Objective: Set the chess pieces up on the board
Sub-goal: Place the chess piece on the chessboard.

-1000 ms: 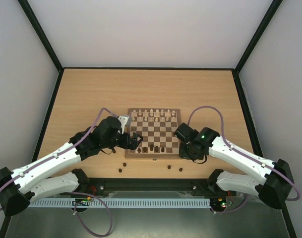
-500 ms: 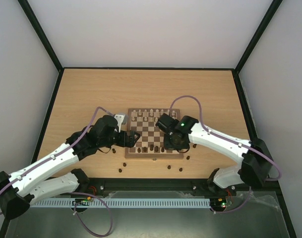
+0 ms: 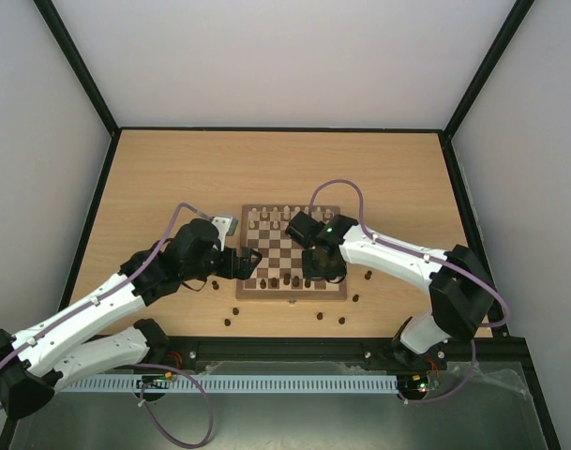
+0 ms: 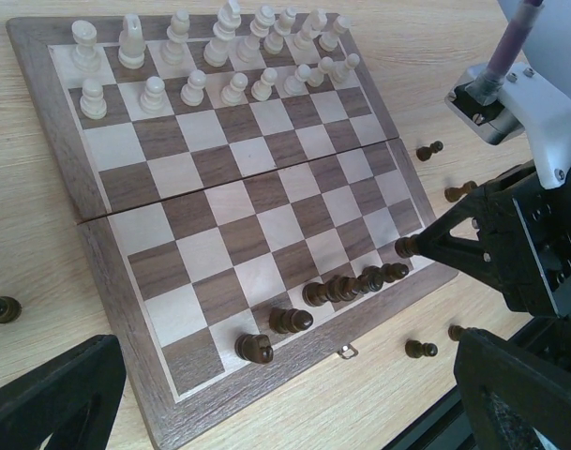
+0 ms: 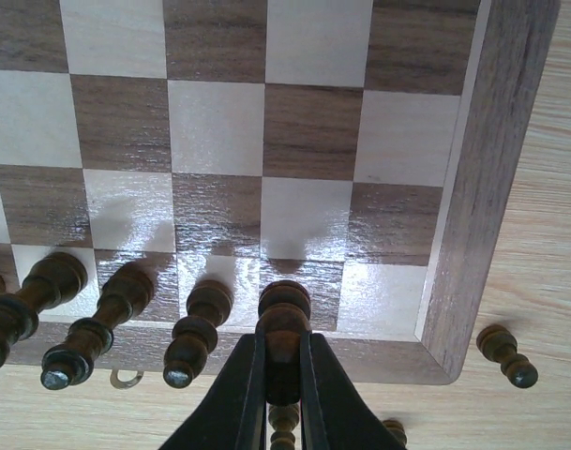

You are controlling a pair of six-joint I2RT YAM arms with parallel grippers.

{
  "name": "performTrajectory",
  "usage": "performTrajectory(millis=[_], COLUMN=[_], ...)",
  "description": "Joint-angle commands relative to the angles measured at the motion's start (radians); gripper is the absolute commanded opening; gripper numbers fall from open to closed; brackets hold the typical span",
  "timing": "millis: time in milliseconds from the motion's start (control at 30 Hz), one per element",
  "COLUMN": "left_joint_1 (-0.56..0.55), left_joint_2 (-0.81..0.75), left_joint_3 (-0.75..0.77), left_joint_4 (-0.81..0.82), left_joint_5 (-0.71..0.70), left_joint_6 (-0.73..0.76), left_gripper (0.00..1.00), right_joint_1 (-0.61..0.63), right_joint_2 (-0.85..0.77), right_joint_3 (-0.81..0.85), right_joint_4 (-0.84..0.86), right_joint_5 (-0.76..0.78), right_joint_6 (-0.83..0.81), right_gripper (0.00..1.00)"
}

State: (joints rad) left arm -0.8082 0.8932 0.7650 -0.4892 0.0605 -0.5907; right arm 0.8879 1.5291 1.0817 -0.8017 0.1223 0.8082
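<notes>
The board [image 3: 292, 246] lies mid-table, with cream chess pieces [image 4: 210, 56] in two rows along its far side. Several dark pieces [image 4: 346, 286] stand on its near row. My right gripper [image 5: 283, 352] is shut on a dark piece [image 5: 283, 319] and holds it just over the near row, one square from the right corner. The top view [image 3: 315, 269] shows the gripper there too. My left gripper [image 4: 285, 412] is open and empty, hovering off the board's near left corner [image 3: 252, 265]. Its black fingers [image 4: 51, 394] frame the board.
Loose dark pieces lie on the table: one left of the board [image 3: 215, 284], two at the front left [image 3: 232, 316], two in front [image 3: 332, 319], two at the right [image 3: 355, 299]. A metal clasp [image 5: 126, 377] sits on the board's near edge.
My right gripper has swung left from beside the board's right edge to over its near row. My left arm has drawn back slightly to the left.
</notes>
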Motion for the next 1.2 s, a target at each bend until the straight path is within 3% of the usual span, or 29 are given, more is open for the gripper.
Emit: performTrajectory(millis=[0, 1033, 1167], left_joint_1=[0.006, 0.009, 0.009], left_joint_2=[-0.013, -0.006, -0.003], left_joint_3=[-0.009, -0.014, -0.015], left_joint_4=[-0.012, -0.004, -0.002], left_joint_5=[-0.006, -0.005, -0.005], left_joint_6=[-0.002, 0.001, 0.0], left_gripper=[0.99, 0.99, 0.99], right_joint_1=[-0.012, -0.015, -0.014], right_joint_2=[0.013, 0.011, 0.005], right_joint_3=[-0.02, -0.093, -0.092], right_joint_4=[-0.004, 0.047, 0.041], right_joint_5=[0.001, -0.059, -0.054], right_joint_6=[-0.022, -0.026, -0.024], right_gripper=[0.02, 0.01, 0.07])
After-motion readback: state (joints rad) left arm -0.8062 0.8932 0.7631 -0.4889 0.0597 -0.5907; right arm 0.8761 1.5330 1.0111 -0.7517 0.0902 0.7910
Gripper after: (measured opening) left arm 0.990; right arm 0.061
